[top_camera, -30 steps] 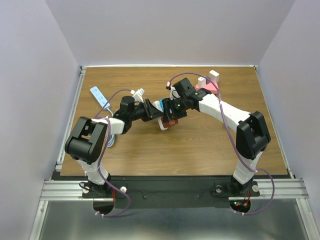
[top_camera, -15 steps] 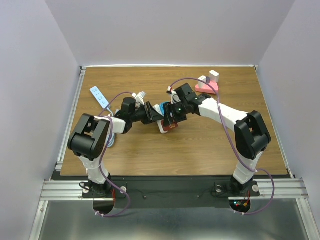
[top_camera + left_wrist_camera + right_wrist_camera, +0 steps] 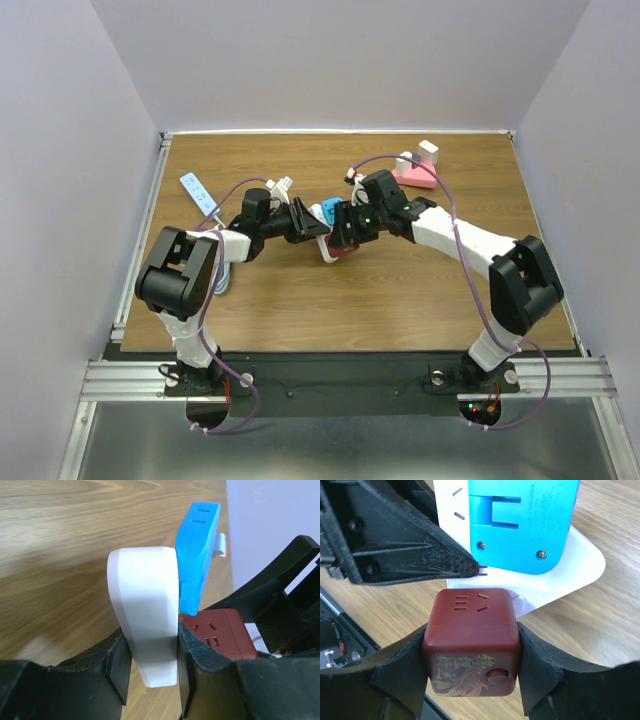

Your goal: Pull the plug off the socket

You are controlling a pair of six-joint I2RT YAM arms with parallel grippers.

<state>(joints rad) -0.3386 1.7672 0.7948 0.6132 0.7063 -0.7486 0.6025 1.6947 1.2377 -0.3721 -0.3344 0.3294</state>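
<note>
Closed firmly on both sides of the red plug by the right gripper. Swung out rightward at the elbow since a second ago. Squeezed tight in the left gripper: the white socket, with a blue adapter plugged in. Held above the table near its middle, plug just beside socket; seated or free, impossible to tell.

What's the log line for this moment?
left tool: shut on socket | right tool: shut on red plug | blue plug: against socket | red plug out: unclear
</note>
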